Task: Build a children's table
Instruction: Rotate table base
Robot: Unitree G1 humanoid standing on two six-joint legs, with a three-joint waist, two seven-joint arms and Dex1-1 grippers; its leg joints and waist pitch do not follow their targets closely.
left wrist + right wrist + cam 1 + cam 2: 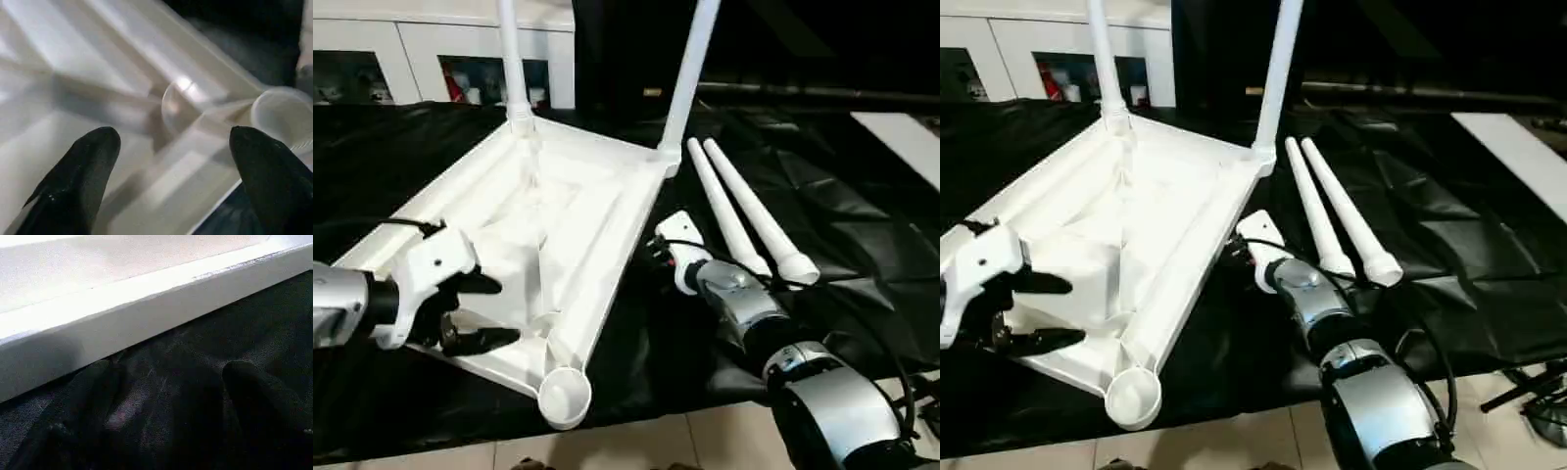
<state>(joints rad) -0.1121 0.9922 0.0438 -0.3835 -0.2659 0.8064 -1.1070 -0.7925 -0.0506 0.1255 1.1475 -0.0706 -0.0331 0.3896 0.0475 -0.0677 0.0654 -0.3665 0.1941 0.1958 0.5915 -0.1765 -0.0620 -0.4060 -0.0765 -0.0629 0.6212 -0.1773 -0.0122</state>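
The small white plastic table top (548, 225) lies upside down on the large black-covered work table (842, 225), its ribbed underside facing up. Two long white tapered tube legs stand upright in its far corner sockets, one on the left (512, 59) and one on the right (689, 69). Two more white tube legs (744, 211) lie side by side on the black cover, just beside the top's right edge. The near round corner socket (565, 394) is open and sits close to the work table's front edge.

The left gripper (475, 313) hovers over the near left part of the upturned top, its two black fingers (78, 181) spread apart with nothing between them. The right gripper (166, 396) is low over the black cover, right beside the top's long right rim, fingers apart and holding nothing. A white glass-door cabinet (401, 59) stands behind the work table.
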